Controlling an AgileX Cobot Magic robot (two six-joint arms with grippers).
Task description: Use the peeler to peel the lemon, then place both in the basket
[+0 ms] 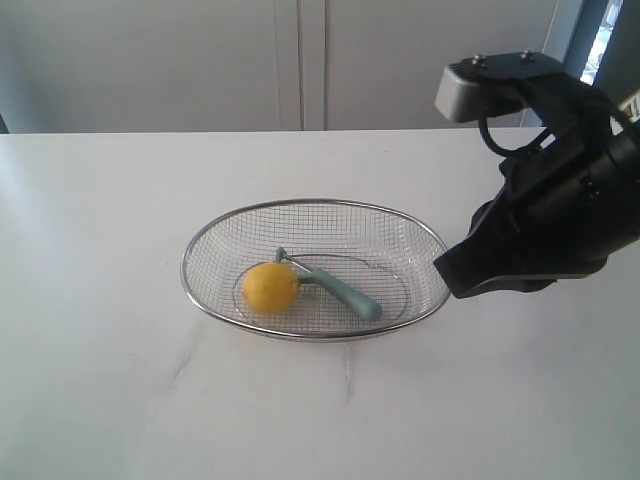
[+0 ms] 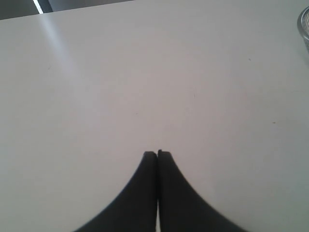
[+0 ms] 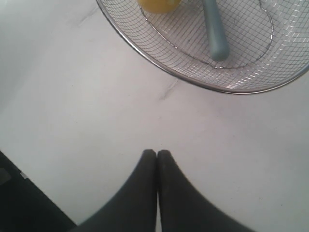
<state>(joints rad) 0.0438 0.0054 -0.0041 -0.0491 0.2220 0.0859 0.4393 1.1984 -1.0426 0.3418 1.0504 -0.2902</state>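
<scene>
lemon [image 1: 270, 288] and peeler [image 1: 337, 288] laid touching in basket [image 1: 400, 245], basket just ahead of right gripper [image 3: 157, 152], right gripper closed tight, nothing held, left gripper [image 2: 157, 153] closed, empty, over tabletop [image 2: 96, 96]

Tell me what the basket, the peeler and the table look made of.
Basket: silvery metal wire mesh, a see-through grid, with a thicker shiny rim.
Peeler: smooth pale teal handle, probably plastic; the blade end looks like grey metal.
Table: white, smooth, faintly glossy from the soft reflections, perhaps laminate; hard to tell.
</scene>
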